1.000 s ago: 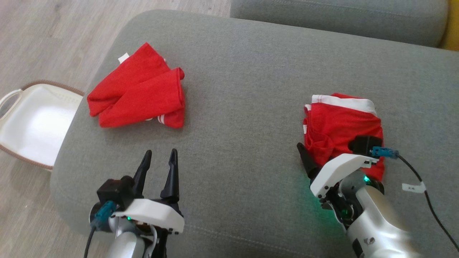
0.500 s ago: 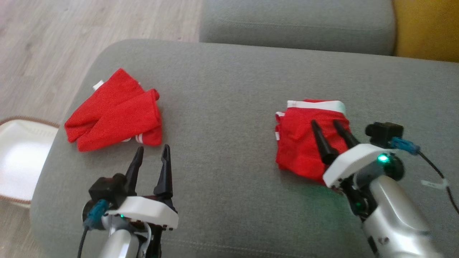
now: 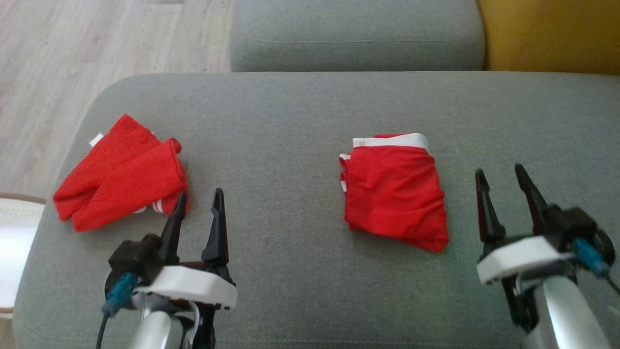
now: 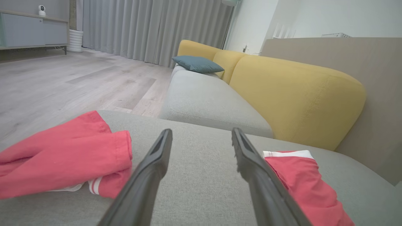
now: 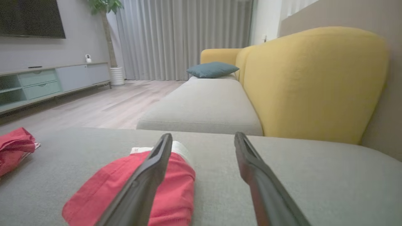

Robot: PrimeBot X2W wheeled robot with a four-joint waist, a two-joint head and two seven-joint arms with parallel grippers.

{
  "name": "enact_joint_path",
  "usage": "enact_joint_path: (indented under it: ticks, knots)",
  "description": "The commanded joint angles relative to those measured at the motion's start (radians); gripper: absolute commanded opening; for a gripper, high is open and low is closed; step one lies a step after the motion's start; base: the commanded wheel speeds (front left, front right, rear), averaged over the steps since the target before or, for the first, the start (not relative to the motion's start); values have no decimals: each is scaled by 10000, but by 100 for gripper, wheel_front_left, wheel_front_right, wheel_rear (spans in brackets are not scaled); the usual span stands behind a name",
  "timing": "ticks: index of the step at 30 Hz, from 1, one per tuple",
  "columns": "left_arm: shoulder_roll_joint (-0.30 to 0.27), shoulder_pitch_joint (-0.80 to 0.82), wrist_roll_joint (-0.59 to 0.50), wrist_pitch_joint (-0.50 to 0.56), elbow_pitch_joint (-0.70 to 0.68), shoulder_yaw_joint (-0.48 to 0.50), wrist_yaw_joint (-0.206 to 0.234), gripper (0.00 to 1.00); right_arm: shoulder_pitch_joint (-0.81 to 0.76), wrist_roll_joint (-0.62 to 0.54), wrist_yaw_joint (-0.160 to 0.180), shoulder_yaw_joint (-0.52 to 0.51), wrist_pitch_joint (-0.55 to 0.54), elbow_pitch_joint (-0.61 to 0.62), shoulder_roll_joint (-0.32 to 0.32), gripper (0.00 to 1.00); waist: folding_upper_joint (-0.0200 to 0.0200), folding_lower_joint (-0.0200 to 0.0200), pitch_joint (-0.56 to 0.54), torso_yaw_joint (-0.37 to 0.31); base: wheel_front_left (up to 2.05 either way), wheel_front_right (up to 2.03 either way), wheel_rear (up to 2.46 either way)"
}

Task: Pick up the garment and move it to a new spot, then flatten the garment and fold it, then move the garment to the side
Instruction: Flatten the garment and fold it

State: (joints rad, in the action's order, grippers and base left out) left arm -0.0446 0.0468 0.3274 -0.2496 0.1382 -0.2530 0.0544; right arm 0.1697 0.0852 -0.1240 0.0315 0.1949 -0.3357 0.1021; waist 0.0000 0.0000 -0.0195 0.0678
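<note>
A folded red garment (image 3: 395,189) with a white waistband lies right of centre on the grey sofa seat (image 3: 290,121); it also shows in the left wrist view (image 4: 304,185) and the right wrist view (image 5: 163,188). My right gripper (image 3: 503,173) hovers open just right of it, holding nothing. A second red garment (image 3: 121,172) lies loosely folded at the seat's left end. My left gripper (image 3: 198,199) stands open at that garment's near right corner, its fingers empty.
A white basket (image 3: 12,242) sits on the wooden floor (image 3: 72,48) off the seat's left edge. Another grey seat cushion (image 3: 358,34) lies beyond, with a yellow backrest (image 3: 552,34) at the far right. A teal pillow (image 4: 198,63) rests farther along the sofa.
My right gripper has lifted off the folded garment and drawn back to its right, leaving it lying on the seat. The head camera has swung, shifting the whole picture leftward.
</note>
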Motion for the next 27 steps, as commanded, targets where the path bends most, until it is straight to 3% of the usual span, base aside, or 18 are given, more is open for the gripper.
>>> enact_joint_path:
  ticks: [1, 12, 13, 14, 15, 22, 27]
  knots:
    - [-56, 188, 44, -122, -431, 302, 84, 100, -108, -204, -67, -77, 146, 554, -184, 100, 0, 0, 29, -127, 0, 0, 0]
    - [-56, 126, 119, -122, -515, 188, 131, 100, -752, -757, -67, -640, 192, 1092, -492, 100, 0, 0, 251, -97, 0, 0, 0]
    - [-56, 163, 106, -122, -516, 166, 121, 100, -703, -768, -67, -604, 160, 1101, -496, 91, 0, 0, 312, -35, 0, 0, 0]
    - [-56, 196, 92, -122, -508, 136, 109, 100, -630, -789, -67, -550, 137, 1106, -499, 26, 0, 0, 386, 36, 0, 0, 0]
    - [-56, 223, 81, -122, -487, 96, 93, 100, -536, -839, -67, -469, 127, 1093, -500, 0, 0, 0, 462, 110, 0, 0, 0]
    - [-56, 387, 140, -122, -416, -156, -7, 100, 419, -1169, -67, -22, 11, 515, -505, 0, 0, 0, 933, 692, 0, 0, 0]
    - [-56, 670, 212, -122, -395, -398, -20, 100, 1515, -1292, -67, -258, -150, -843, -448, 0, 0, 0, 1466, 1385, 0, 0, 0]
